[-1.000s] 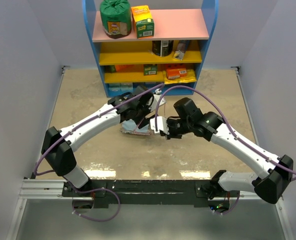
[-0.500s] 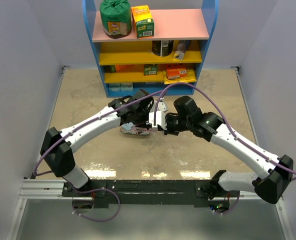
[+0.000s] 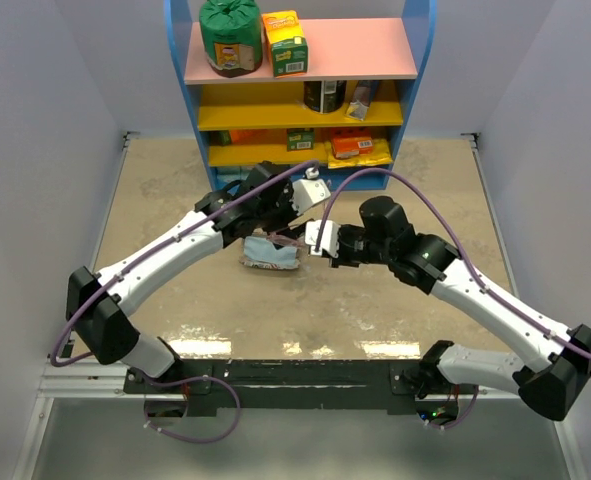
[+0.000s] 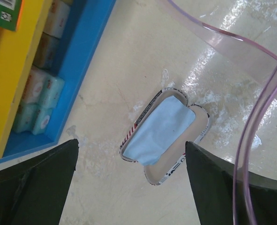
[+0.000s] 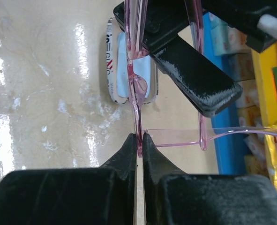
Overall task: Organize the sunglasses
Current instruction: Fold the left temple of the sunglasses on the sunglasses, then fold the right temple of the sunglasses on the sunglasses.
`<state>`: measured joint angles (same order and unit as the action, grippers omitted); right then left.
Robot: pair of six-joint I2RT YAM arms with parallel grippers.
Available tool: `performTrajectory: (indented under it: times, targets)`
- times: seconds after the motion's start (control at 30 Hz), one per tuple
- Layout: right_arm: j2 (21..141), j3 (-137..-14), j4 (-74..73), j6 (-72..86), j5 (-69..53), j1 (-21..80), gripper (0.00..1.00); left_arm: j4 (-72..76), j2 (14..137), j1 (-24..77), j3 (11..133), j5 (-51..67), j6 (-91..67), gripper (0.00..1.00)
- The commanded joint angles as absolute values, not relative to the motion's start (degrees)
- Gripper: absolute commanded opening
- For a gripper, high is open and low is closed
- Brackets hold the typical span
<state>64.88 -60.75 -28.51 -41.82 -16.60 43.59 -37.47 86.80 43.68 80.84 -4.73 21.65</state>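
My right gripper (image 5: 139,138) is clamped on the thin pink frame of the sunglasses (image 5: 134,89), held in the air. Their long axis runs from those jaws toward 9 o'clock, over the pouch (image 5: 111,56) lying there. My left gripper (image 4: 131,145), jaws wide apart and empty, hangs above that pouch, the nearer arm. The far lens is cut off; whether my left gripper touches it, I cannot tell.
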Motion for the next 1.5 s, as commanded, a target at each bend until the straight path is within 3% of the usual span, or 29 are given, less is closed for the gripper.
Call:
performTrajectory:
  times: [0.0, 0.2, 0.9, 1.47]
  targets:
    - [62.5, -59.6, -22.5, -39.7, -8.5, 42.1, 0.0, -38.5, 83.5, 44.0, 82.3, -3.3, 23.8, 1.0]
    - [61.2, -59.1, -18.8, -37.5, -7.3, 40.9, 0.0, -41.9, 83.4, 43.9, 80.7, -1.5, 25.9, 1.0]
    - [57.8, -61.5, -30.2, -44.1, -16.0, 39.3, 0.0, -46.8, 84.2, 39.7, 80.5, -7.4, 26.9, 1.0]
    - [62.6, -67.1, -50.3, -57.6, -41.5, 39.3, 0.0, -42.4, 99.8, 37.0, 92.4, -13.5, 19.9, 1.0]
